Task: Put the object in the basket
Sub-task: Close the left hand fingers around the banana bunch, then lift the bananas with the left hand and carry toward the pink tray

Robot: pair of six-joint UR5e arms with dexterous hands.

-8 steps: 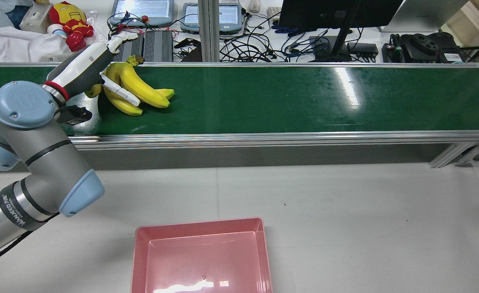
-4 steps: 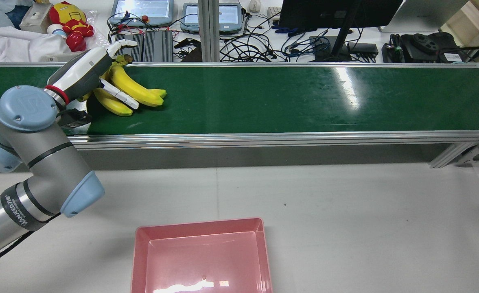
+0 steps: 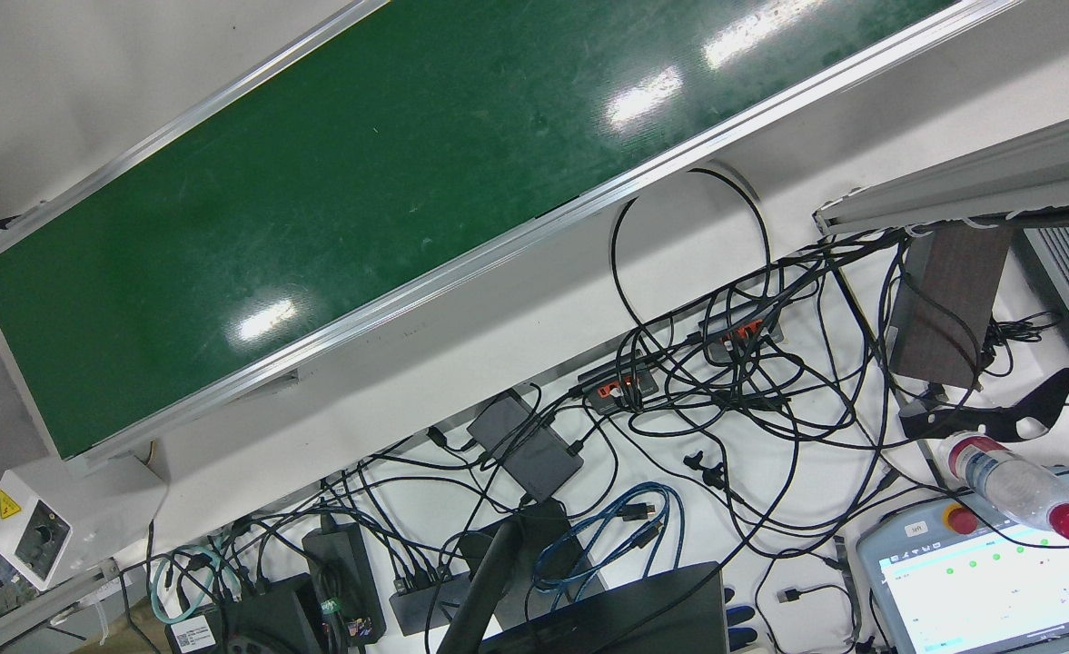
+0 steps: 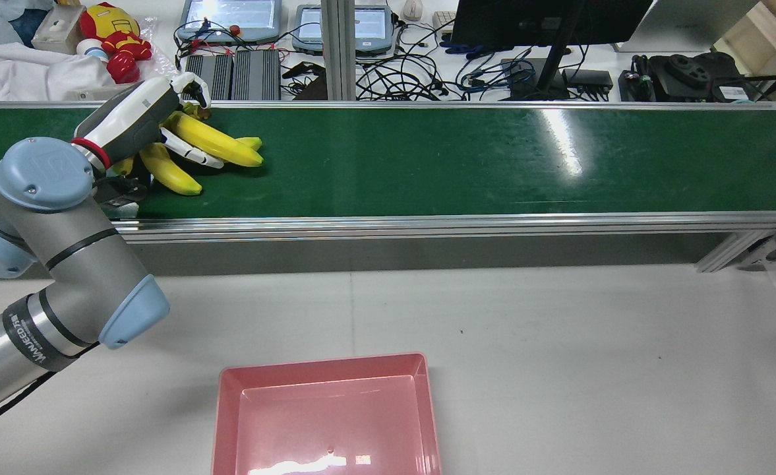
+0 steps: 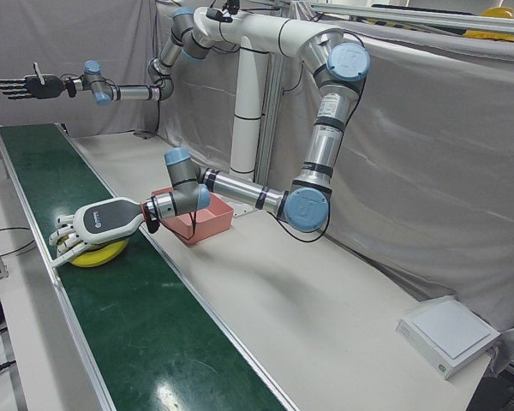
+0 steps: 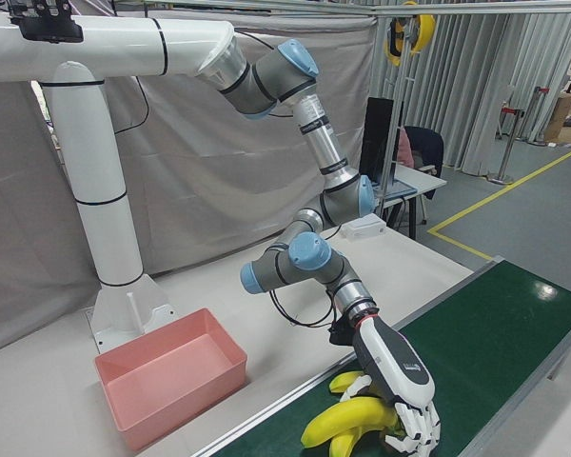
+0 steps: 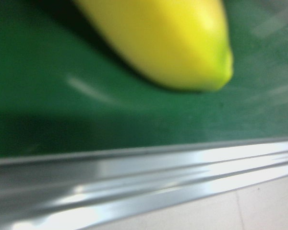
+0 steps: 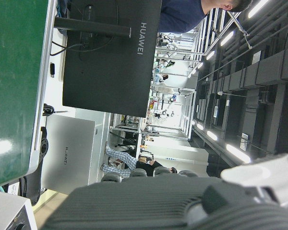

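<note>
Left hand (image 4: 157, 122) closing loosely over bananas (image 4: 213, 142) lying on the belt (image 4: 467, 158), well beyond the basket (image 4: 327, 412); grip unconfirmed. Right hand (image 5: 21, 86) hanging spread, empty. Probably curved, smooth-skinned, bruisable: cupping near the stem.

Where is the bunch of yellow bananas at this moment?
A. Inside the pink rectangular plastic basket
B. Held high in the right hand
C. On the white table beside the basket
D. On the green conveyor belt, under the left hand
D: the bunch of yellow bananas lies on the green conveyor belt with the left hand closing over it; the pink rectangular plastic basket holds nothing.
</note>
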